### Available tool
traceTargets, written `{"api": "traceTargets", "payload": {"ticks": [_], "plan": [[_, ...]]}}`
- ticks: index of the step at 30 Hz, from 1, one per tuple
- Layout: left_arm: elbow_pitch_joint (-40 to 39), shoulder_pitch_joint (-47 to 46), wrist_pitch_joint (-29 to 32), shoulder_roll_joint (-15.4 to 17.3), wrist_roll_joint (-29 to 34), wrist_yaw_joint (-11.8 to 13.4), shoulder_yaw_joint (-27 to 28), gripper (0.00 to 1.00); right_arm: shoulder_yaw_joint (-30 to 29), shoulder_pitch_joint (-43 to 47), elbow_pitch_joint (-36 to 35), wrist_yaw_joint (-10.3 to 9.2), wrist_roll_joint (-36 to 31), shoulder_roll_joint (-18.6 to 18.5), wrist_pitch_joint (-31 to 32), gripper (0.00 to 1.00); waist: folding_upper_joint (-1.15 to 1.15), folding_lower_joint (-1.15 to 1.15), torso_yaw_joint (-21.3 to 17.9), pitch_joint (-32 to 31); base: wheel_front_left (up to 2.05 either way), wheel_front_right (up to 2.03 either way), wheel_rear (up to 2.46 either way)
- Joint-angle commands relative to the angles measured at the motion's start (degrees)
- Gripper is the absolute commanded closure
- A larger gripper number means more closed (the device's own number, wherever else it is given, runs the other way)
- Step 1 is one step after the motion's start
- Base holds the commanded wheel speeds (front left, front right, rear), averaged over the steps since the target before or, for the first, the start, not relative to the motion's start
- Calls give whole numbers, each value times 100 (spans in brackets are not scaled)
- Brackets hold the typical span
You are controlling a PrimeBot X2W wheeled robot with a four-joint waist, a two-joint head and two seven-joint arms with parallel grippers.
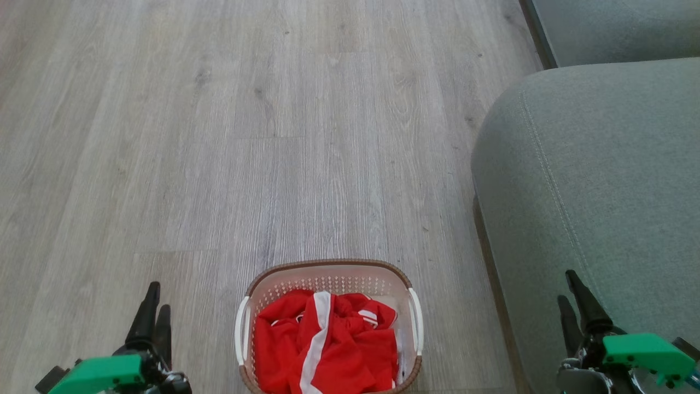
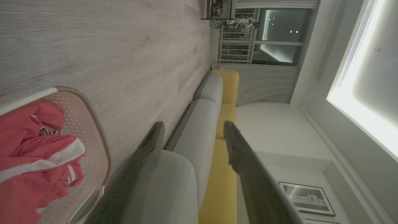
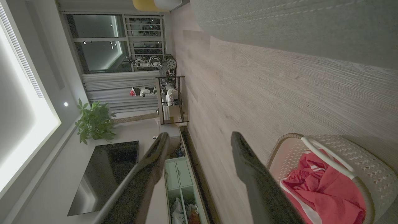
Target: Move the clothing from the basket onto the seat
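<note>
Clothing (image 1: pixel 327 345): one red heap with white stripes, lying inside the basket (image 1: pixel 331 264). The number of garments in the heap cannot be told.

Basket: one, standing on the floor (image 1: pixel 219 137), near the seat (image 1: pixel 601 191) and to its left.

Seat: one cushion, with a second cushion (image 1: pixel 618 27) beyond it.

Grippers: two. The left gripper (image 1: pixel 158 297) hangs over the floor left of the basket. The right gripper (image 1: pixel 566 285) hangs over the seat, right of the basket. The heap lies between them, apart from both. Both pairs of jaws are spread wide, with nothing in their grasp.
</note>
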Motion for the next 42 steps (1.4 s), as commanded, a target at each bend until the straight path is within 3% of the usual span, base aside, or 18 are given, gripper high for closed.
{"api": "traceTargets", "payload": {"ticks": [1,14,42], "plan": [[-236,-230,-60,46,64,-1,-21,0,40,-212,-197,0,-65,-34,-73,0,0,0,0,-3,0,0,0],[-532,-194,-278,57,622,193,-96,0,121,-250,-301,0,-565,-38,-293,0,0,0,4,-24,0,0,0],[-1222,-79,-730,79,3474,641,-561,0,566,-220,-961,0,-3026,-45,-751,0,0,0,7,-48,0,0,0]]}}
